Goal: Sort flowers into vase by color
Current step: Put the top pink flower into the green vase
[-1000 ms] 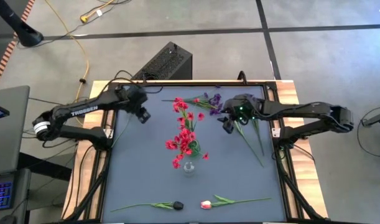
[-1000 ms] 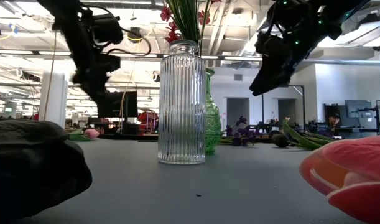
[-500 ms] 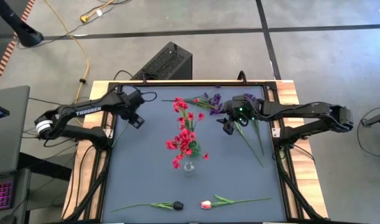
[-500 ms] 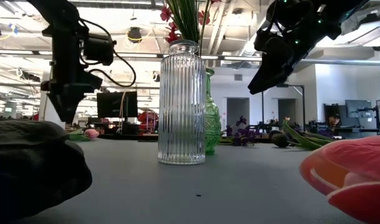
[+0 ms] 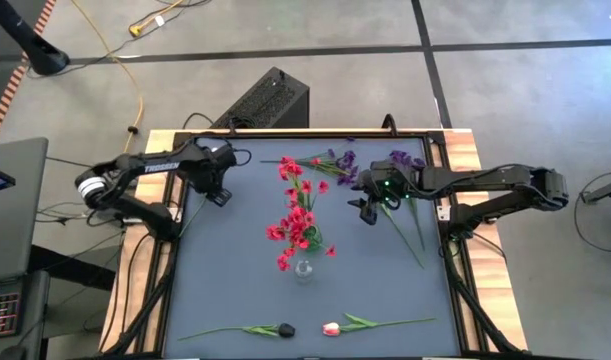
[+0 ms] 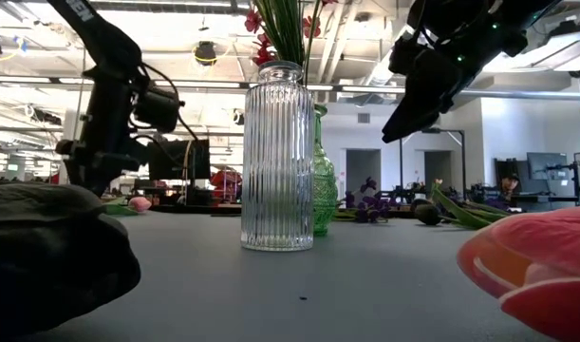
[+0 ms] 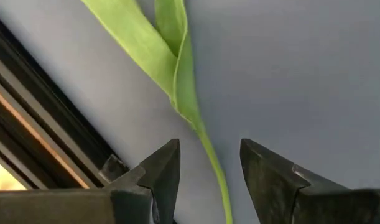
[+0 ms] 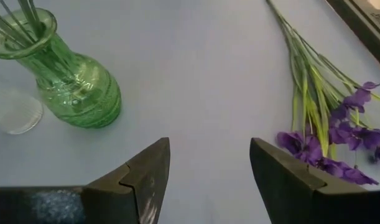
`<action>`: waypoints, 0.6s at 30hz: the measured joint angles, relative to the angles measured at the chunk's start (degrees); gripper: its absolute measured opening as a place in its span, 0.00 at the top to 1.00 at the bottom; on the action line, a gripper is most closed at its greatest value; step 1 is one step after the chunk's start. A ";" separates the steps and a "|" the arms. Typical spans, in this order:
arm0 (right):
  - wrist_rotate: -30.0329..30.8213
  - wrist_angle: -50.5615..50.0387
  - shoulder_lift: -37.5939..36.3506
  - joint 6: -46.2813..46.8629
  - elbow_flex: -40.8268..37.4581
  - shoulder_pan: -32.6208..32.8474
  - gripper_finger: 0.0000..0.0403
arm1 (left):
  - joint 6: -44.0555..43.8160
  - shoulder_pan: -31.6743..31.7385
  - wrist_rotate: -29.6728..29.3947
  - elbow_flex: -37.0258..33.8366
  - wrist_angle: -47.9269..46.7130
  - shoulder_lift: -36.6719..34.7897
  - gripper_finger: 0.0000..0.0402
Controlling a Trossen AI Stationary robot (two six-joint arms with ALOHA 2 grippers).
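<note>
My table (image 5: 225,290) — dark mat, wood edges. On it: empty clear vase, green vase with red flowers (image 5: 300,220), purple flowers (image 5: 340,162) — near edge: dark tulip (image 5: 285,329), pink tulip (image 5: 331,328).

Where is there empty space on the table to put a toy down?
Bare mat lies left of the clear vase, and between it and the tulips. The far side is crowded with purple flowers and both arms.
</note>
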 joint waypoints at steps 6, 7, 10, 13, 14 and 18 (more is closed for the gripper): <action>0.00 -0.38 -0.02 0.02 -0.02 -0.02 0.38 | 0.71 0.59 1.85 0.00 0.20 2.39 0.61; 0.00 -0.37 -0.02 0.02 -0.02 -0.02 0.38 | 0.83 0.62 2.09 0.00 0.22 2.53 0.61; 0.00 -0.37 -0.02 0.02 -0.02 -0.02 0.38 | 2.30 0.62 4.97 0.00 0.55 2.59 0.62; 0.00 -0.38 -0.02 0.03 -0.02 -0.02 0.38 | 2.84 0.57 6.72 0.00 0.85 2.61 0.68; 0.00 -0.36 -0.02 0.04 -0.02 -0.02 0.38 | 2.85 0.59 6.71 0.00 0.84 2.61 0.71; 0.00 -0.38 -0.02 0.24 -0.02 -0.02 0.38 | 3.07 0.59 6.70 0.00 0.87 2.61 0.83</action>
